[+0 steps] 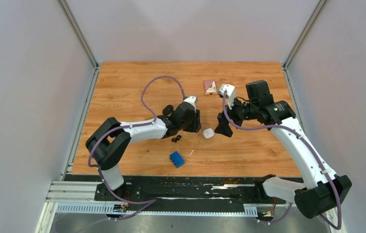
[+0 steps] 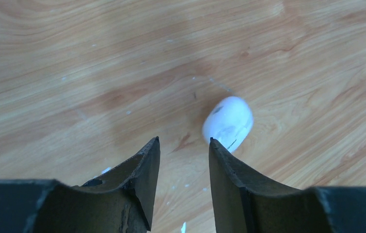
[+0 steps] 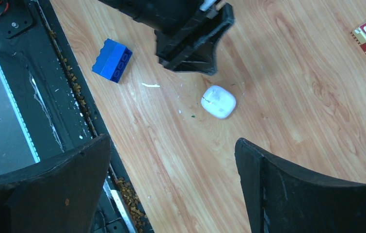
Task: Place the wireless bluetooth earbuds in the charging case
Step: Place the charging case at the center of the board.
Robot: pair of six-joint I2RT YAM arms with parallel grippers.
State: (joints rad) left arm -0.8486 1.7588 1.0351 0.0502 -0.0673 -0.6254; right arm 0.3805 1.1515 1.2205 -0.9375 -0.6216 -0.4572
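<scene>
Two grippers are gathered over the middle of the table (image 1: 122,97). The left gripper (image 2: 184,141) is parted by a narrow gap and nothing is held in it. The charging case (image 2: 228,121), white, rounded and apparently shut, lies on the wood just past the tip of the finger at the right of the wrist view. Whether it is touched there cannot be told. The right gripper (image 3: 172,141) is spread wide and empty, with the case seen above its gap.

The step in hand is judged to be getting the case steadied and opened. A smooth, rounded shell is likely to slide or spin, so it should be taken squarely across its flatter sides by one gripper while the lid is lifted by the other.

A few small black pieces (image 1: 176,139) lie in the overhead view just below the left gripper, left of the case. The white buds cannot be made out. The black pieces could be swept away by a low wrist. A blue block (image 1: 176,158) and a white scrap (image 1: 191,152) lie lower in the frame, and a card (image 1: 210,87) lies well apart near the top.
</scene>
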